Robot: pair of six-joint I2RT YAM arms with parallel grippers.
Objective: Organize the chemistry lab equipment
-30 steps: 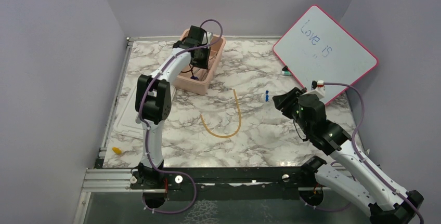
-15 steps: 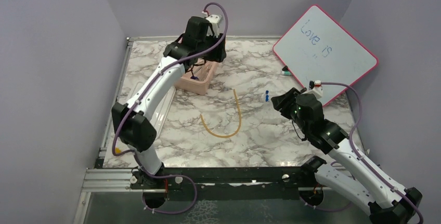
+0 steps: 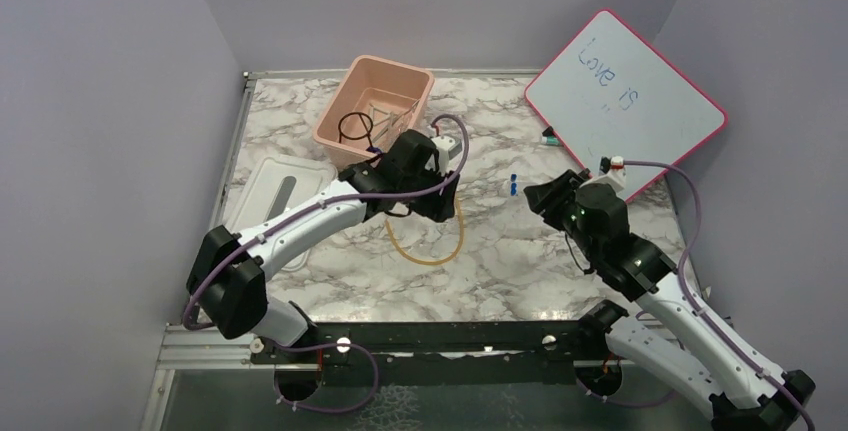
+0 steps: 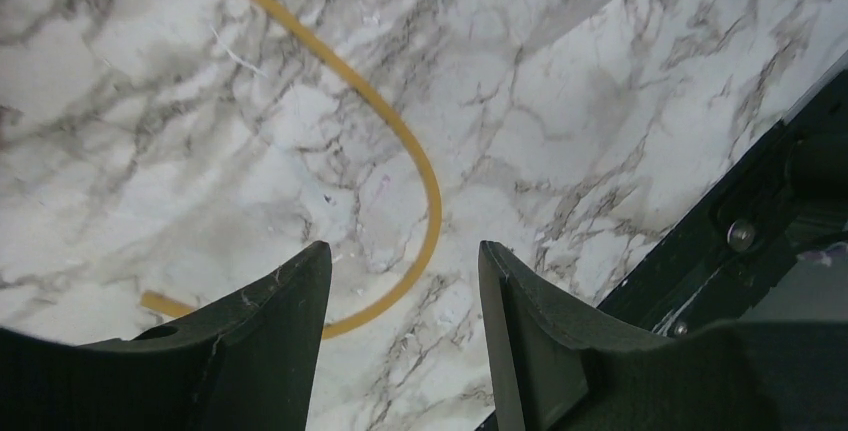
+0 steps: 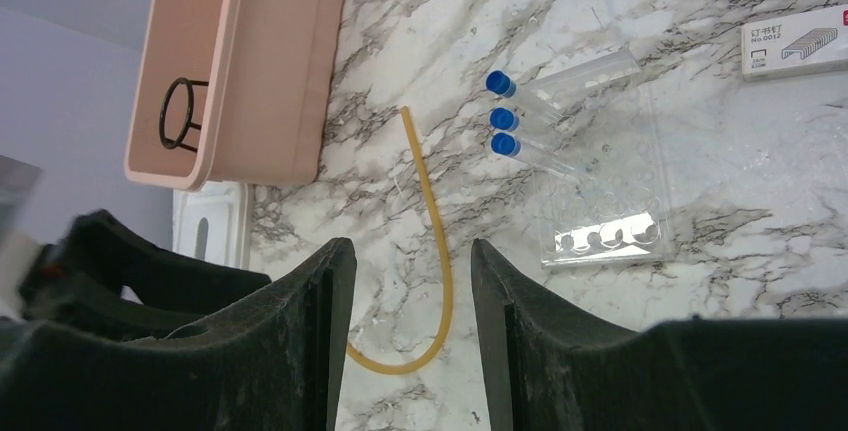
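Left arm (image 3: 300, 223) and right arm (image 3: 700, 336): white links, black joints, a purple cable (image 3: 696, 213) looped along each, black tapered fingers (image 4: 270, 341); a green light (image 3: 579, 213) shows on the wrist at 3 o'clock.

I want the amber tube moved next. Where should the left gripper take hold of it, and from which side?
Take the tube at its bend, straight from above. It lies flat on the table, so only a top-down pinch across its thin width should work. The open left gripper hangs right over that curve.
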